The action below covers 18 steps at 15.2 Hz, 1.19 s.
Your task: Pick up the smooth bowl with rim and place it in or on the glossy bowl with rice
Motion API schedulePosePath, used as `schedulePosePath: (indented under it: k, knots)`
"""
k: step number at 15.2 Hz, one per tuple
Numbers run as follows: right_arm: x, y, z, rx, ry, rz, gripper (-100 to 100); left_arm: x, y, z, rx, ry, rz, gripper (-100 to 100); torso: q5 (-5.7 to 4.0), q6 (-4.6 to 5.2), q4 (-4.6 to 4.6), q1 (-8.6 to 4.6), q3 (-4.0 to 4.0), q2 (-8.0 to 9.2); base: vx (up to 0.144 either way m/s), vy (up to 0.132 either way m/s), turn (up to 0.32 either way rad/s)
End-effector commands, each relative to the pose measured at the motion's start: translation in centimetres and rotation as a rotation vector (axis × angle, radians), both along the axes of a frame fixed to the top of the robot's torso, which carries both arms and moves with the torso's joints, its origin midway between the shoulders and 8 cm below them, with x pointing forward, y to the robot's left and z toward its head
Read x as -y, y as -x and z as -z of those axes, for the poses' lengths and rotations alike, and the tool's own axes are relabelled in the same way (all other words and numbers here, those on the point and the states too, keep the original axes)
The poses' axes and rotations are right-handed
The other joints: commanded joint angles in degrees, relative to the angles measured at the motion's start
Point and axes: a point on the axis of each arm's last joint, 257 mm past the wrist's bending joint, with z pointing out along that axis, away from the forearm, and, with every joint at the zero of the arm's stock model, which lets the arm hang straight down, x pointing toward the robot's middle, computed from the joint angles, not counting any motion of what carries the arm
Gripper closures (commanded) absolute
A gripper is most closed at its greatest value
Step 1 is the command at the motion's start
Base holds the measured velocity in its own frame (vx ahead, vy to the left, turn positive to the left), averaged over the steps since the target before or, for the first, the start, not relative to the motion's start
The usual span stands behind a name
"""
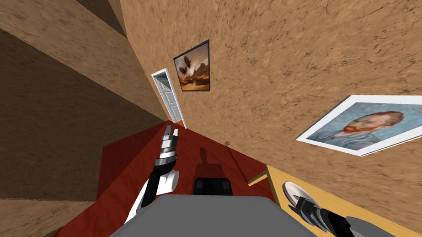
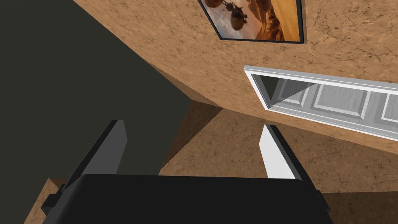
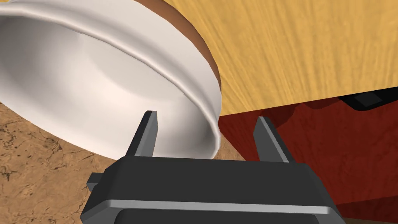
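Observation:
A smooth white bowl with a raised rim [image 3: 97, 77] sits near the corner of a yellow wooden table [image 3: 303, 50]. My right gripper [image 3: 205, 117] is open and straddles the bowl's wall: one finger [image 3: 149, 132] is inside the bowl, the other [image 3: 268, 136] outside over the table's edge. Neither finger presses the rim. In the head view the bowl [image 1: 293, 191] lies at the lower right with the right gripper [image 1: 298, 204] on its near side. My left gripper [image 1: 170, 132] reaches forward over the red floor, and its wrist view shows the left gripper [image 2: 193, 124] open with nothing between the fingers.
The table [image 1: 334, 201] stands against a brown wall bearing a portrait painting [image 1: 371, 125]. Red floor [image 1: 130, 165] spreads left of the table's edge. A dark block [image 1: 213, 186] sits on the floor ahead. A white door [image 1: 170, 99] stands far off.

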Motion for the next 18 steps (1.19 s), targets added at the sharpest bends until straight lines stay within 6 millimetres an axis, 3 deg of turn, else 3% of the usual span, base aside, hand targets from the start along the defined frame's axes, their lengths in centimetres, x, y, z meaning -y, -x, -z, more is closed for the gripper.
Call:
schedulePosePath:
  k: [1,4,5,7,8,18]
  knots:
    - [0.0,0.0,0.0,0.0,0.0,0.0,100,0.0,0.0,0.0,0.0,0.0,0.0,0,0.0,0.0,0.0,0.0,0.0,0.0,0.0,-0.007,0.001]
    - [-0.1,0.0,0.0,0.0,-0.002,0.002,100,0.0,0.0,0.0,0.0,0.0,0.0,0,0.03,-0.04,0.0,0.07,-0.01,-0.02,0.0,0.0,0.0]
    - [1.0,-0.1,-1.1,-0.003,0.001,-0.012,100,0.0,0.0,0.0,0.0,0.0,0.0,0,0.04,-0.05,0.0,0.08,-0.01,-0.02,0.007,0.036,-0.091]
    - [0.7,-0.2,-0.8,-0.001,0.002,-0.009,100,0.0,0.0,0.0,0.0,0.0,0.0,0,0.15,0.0,-0.01,0.3,-0.01,-0.02,0.003,0.05,-0.088]
    - [1.6,-0.3,-1.9,-0.003,-0.003,-0.008,100,0.0,0.0,0.0,0.0,0.0,0.0,0,0.13,-0.04,-0.01,0.31,-0.01,-0.01,0.012,-0.014,-0.21]
    - [4.9,-0.6,-6.4,-0.003,-0.02,0.0,100,0.0,0.0,0.0,0.0,0.0,0.0,0,0.2,0.06,0.01,-0.11,-0.03,-0.09,0.043,-0.072,-0.204]
